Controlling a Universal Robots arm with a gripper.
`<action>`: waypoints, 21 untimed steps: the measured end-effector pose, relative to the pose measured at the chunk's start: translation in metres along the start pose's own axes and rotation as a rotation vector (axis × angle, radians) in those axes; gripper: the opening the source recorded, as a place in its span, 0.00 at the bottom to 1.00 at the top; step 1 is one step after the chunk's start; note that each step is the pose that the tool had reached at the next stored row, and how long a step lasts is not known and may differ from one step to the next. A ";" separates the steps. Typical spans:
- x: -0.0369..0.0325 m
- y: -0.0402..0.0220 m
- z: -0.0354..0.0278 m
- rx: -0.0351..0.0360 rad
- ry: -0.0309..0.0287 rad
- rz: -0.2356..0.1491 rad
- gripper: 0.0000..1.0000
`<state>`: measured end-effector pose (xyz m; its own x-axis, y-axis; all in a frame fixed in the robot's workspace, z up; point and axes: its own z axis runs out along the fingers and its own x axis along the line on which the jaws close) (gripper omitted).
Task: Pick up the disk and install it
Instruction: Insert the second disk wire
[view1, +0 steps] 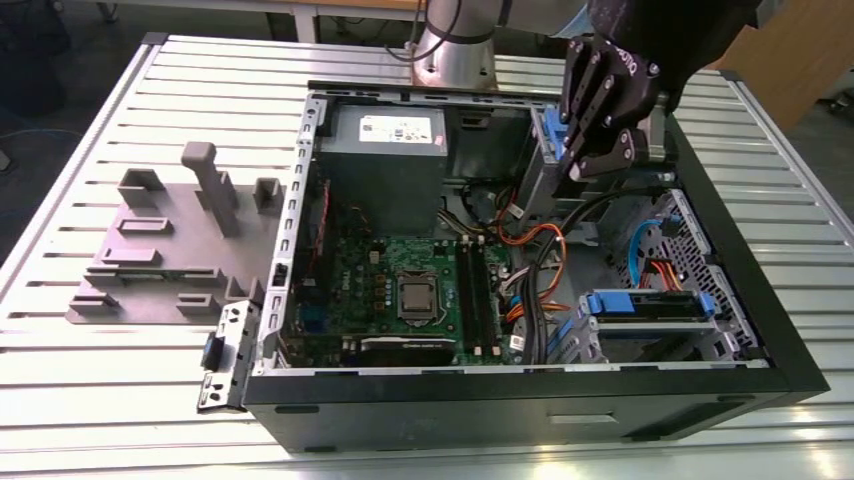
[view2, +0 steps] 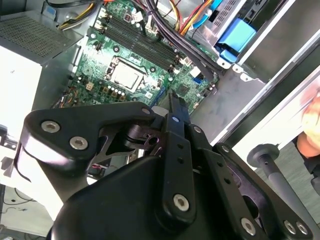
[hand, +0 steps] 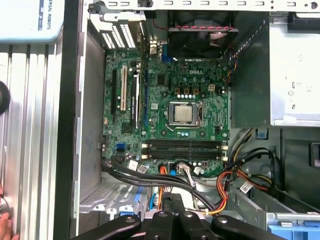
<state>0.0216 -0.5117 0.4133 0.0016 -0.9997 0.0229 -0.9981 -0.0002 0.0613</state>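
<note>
My fingers (view1: 577, 170) are pinched together on nothing above the open case (view1: 534, 385), so I judge I should spread them and descend squarely, clear of the cables (view1: 534, 245), over the one disk (view1: 647, 305) I count by the case's near corner on the exterior view's right.

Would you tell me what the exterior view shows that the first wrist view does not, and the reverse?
The exterior view adds the grey fixture plate, at the exterior view's left of the case. The first wrist view adds the case fan and a person's fingertip. Both share the motherboard, the power supply and the gripper above the open case.
</note>
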 end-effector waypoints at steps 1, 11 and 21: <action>0.0000 -0.0018 0.0000 -0.0001 0.0000 0.000 0.11; -0.0001 -0.0307 0.0013 -0.0020 0.0003 0.000 0.11; -0.0016 -0.0404 0.0060 -0.0021 0.0588 0.004 0.11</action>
<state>0.0615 -0.5102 0.4048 0.0016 -0.9967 0.0817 -0.9980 0.0036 0.0632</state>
